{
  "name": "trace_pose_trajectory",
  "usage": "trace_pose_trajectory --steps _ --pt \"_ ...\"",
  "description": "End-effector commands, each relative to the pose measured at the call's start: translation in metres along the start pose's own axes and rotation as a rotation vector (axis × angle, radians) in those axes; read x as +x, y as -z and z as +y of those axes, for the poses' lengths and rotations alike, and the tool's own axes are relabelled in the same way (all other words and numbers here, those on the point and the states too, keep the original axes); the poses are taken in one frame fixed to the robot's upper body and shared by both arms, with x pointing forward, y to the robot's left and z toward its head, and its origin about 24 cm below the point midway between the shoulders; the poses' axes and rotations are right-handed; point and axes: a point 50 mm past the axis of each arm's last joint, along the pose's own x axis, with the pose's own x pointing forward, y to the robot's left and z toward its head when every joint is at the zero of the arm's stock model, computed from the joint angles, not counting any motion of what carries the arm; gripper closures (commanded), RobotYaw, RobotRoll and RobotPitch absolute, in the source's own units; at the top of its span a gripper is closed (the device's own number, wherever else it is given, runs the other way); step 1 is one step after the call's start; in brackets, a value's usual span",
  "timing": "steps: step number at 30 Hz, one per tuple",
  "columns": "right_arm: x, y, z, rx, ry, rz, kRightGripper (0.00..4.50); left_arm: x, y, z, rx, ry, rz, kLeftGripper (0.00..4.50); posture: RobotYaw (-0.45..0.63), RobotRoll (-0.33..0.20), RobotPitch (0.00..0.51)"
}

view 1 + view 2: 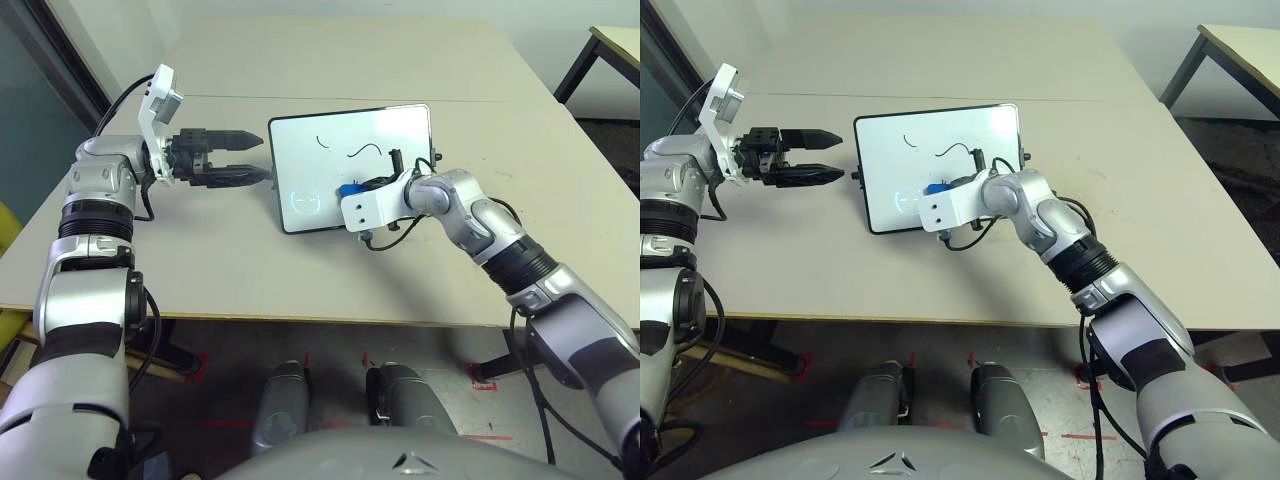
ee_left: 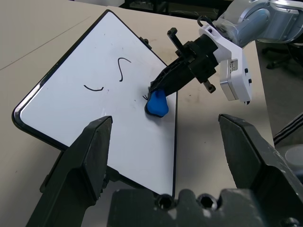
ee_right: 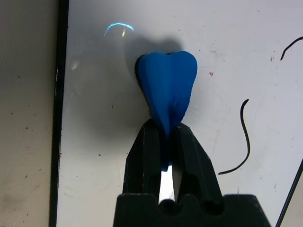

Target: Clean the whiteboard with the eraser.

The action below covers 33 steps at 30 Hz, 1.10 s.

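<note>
At frame centre, the right claw clamps the eraser against the whiteboard. Left of it, the left claw hangs with fingers apart.

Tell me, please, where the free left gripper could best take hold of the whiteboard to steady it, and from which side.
Probably the whiteboard's short framed edge facing the left gripper, approached level from the robot's left. That edge is thin, with a black knob at its middle; the gripper's fingers stand open and already point at it. The right gripper, shut on the eraser, works the near part of the board.

Both head eyes look down on the surface; both wrist cameras closely face the whiteboard.
</note>
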Motion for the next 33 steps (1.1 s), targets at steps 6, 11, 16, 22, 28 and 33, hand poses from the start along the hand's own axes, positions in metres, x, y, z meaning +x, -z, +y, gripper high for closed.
trace_pose_trajectory --steps 6,11,16,22,28,33 --pt "0.001 0.017 -0.006 0.021 0.008 0.081 4.39 -0.001 -0.005 0.001 0.022 -0.002 0.003 0.00 0.14 0.000 0.064" --pt "-0.001 0.023 -0.014 0.026 0.042 0.121 4.39 0.000 -0.006 0.001 0.023 0.001 0.002 0.00 0.13 0.000 0.060" --pt "-0.004 0.030 -0.017 0.026 0.051 0.145 4.39 0.000 -0.006 0.001 0.024 0.001 0.002 0.00 0.13 0.000 0.060" --pt "-0.010 0.041 -0.022 0.036 0.066 0.182 4.39 -0.001 -0.006 0.001 0.023 -0.001 0.004 0.00 0.13 0.000 0.061" --pt "-0.015 0.051 -0.025 0.031 0.079 0.214 4.39 -0.001 -0.006 0.001 0.022 -0.001 0.006 0.00 0.13 0.000 0.061" --pt "-0.014 0.045 -0.017 0.007 0.058 0.195 4.39 0.000 -0.006 0.001 0.023 0.002 0.006 0.00 0.13 0.000 0.059"
